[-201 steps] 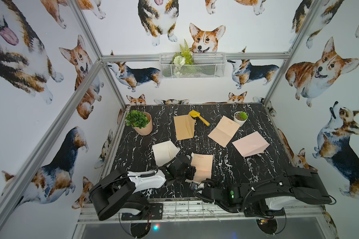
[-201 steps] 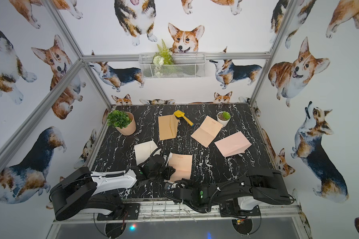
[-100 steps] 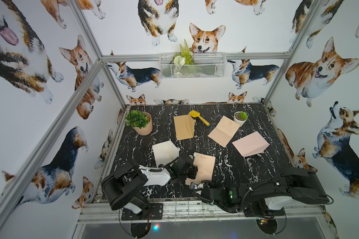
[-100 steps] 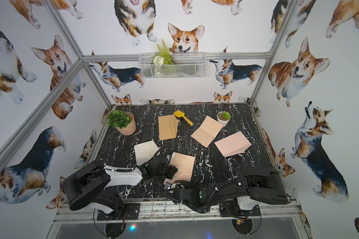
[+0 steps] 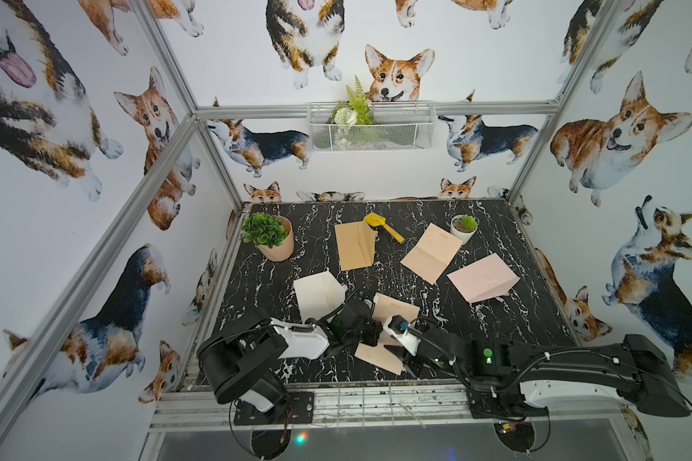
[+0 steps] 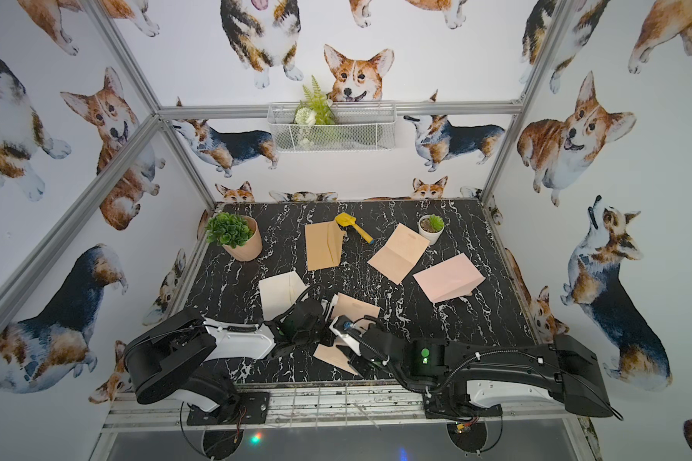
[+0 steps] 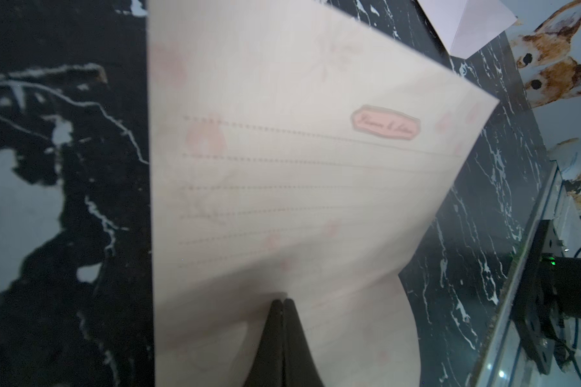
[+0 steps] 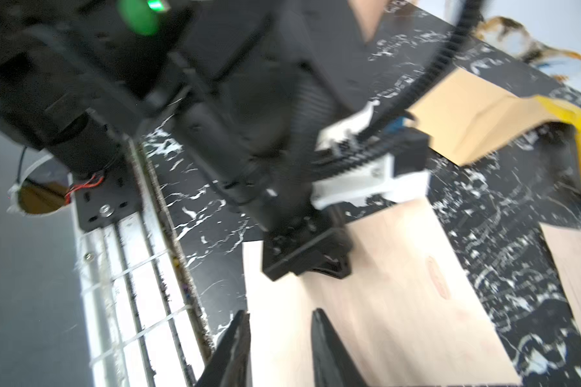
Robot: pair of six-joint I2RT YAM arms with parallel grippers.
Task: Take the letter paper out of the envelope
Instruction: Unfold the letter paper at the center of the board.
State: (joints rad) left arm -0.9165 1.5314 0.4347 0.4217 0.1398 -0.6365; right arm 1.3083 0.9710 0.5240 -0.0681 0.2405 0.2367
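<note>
- My left gripper (image 7: pixel 283 303) presses its shut fingers down on the letter paper (image 7: pixel 282 167), which is already out of the envelope.
- My right gripper (image 8: pixel 280 323) stands slightly parted over the same letter paper, ready to pin it near the front of the table (image 5: pixel 496 319).

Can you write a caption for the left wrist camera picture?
Left gripper presses down on the lined pink letter paper over the black marble table.

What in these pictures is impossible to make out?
- Label on the letter paper: left wrist view, too blurred to read.
- Fingertips of the left hand: both top views, hidden under the left arm.
- Right hand: right wrist view, motion blur; touching the paper or not, unclear.
- Peach sheet at the front: in a top view, right arm covers part.
</note>
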